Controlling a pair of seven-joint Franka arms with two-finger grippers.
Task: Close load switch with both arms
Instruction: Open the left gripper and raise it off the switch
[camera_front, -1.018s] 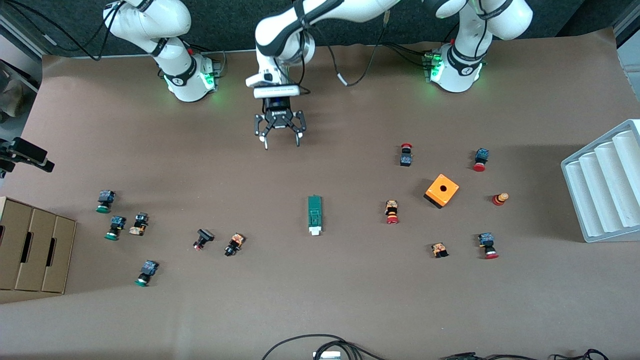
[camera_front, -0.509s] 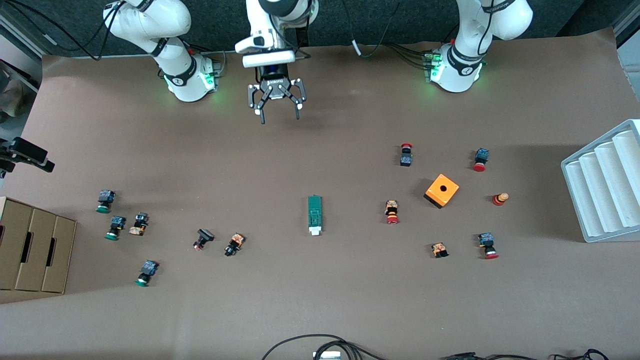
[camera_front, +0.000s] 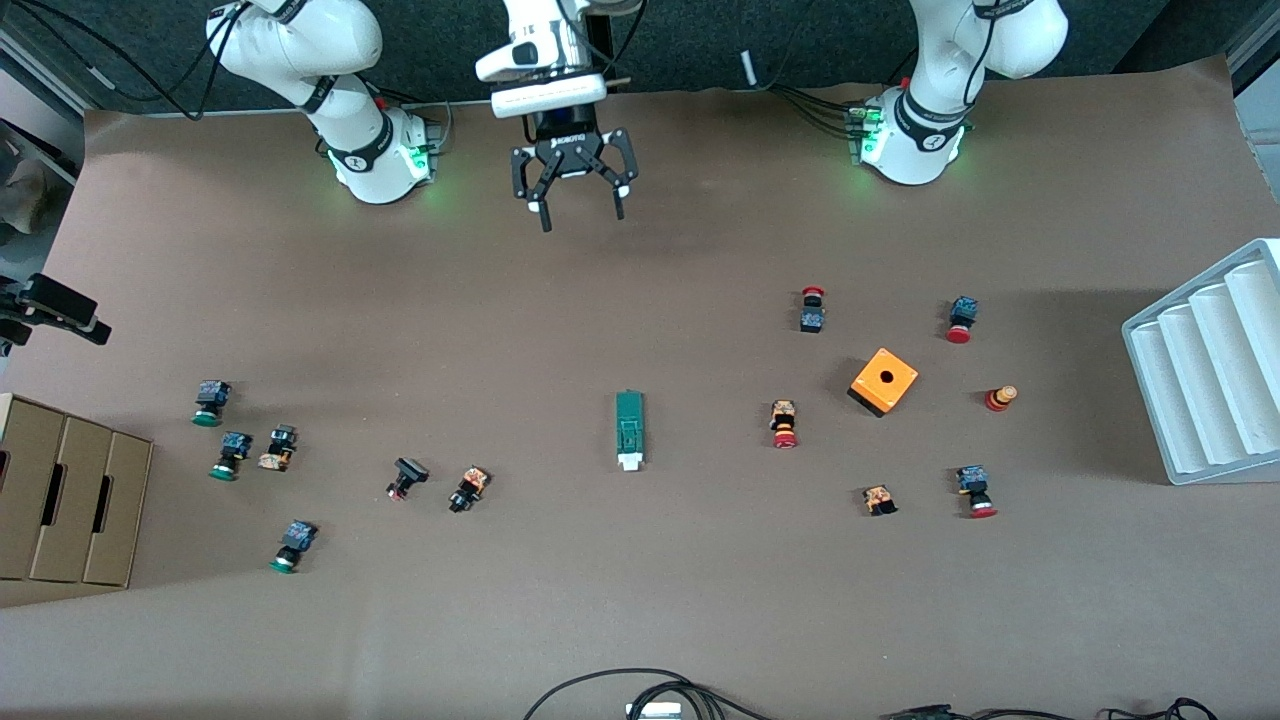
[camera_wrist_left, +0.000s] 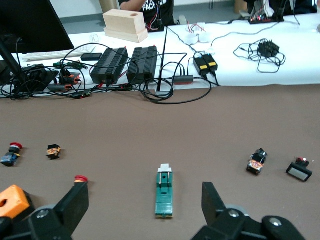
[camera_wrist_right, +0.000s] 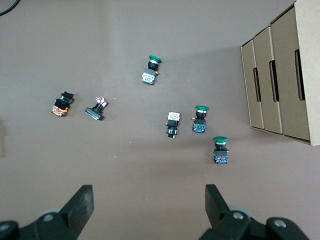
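The load switch (camera_front: 629, 430), a narrow green block with a white tab at the end nearer the front camera, lies flat at mid-table. It also shows in the left wrist view (camera_wrist_left: 164, 196), ahead of the fingers. My left gripper (camera_front: 583, 218) hangs open and empty over bare table near the robots' bases, well away from the switch; its open fingers frame the left wrist view (camera_wrist_left: 145, 194). My right gripper is at the left edge of the front view. In the right wrist view it (camera_wrist_right: 147, 204) is open and empty, high over the right arm's end of the table.
An orange cube (camera_front: 884, 381) and several red-capped buttons (camera_front: 784, 424) lie toward the left arm's end. Green-capped buttons (camera_front: 228, 455) and cardboard boxes (camera_front: 60, 490) are toward the right arm's end. A white ribbed tray (camera_front: 1205, 365) stands at the left arm's table edge.
My left gripper has risen near the robots' bases, away from the load switch, and stayed open. The switch has not moved.
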